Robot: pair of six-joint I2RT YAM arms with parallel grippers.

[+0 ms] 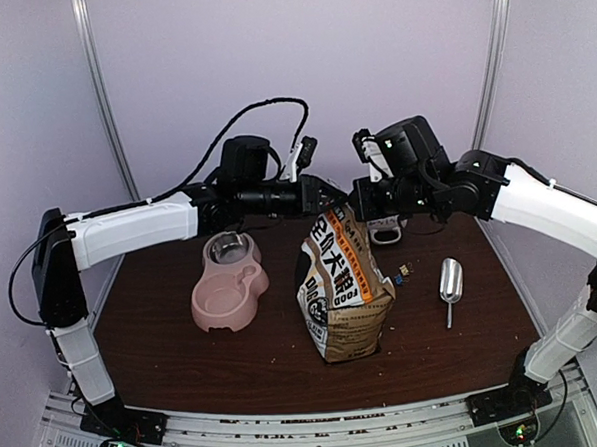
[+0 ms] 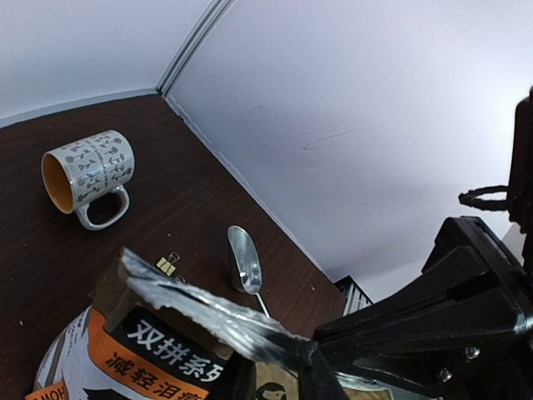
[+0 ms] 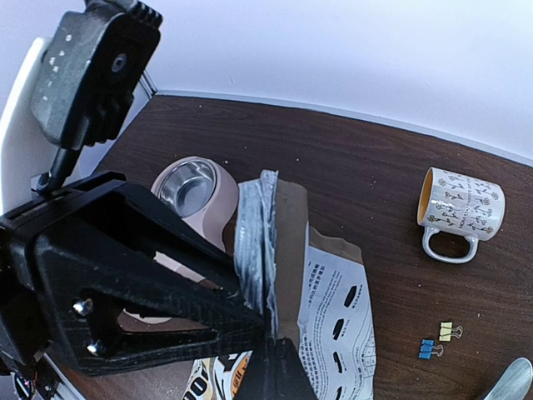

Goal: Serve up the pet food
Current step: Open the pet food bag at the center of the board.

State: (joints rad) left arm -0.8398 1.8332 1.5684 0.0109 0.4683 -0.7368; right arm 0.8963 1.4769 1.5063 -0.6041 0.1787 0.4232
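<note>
Brown tabletop [image 1: 185, 360] below; left claw [image 2: 310, 357] is closing on and right claw [image 3: 265, 327] pinches the floppy mouth of the dog-food bag [image 1: 344, 281]; hidden kibble likely loose, light.

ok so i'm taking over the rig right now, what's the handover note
Left gripper: closing on the top edge of the dog-food bag.
Right gripper: shut on the same edge.
Bag stands upright mid-table, top pinched flat; no kibble in view.
Pink double bowl left of it, no food seen inside; metal scoop lies on the table to its right.
Done: bag gripped. To do: open it, get kibble into the bowl.
</note>
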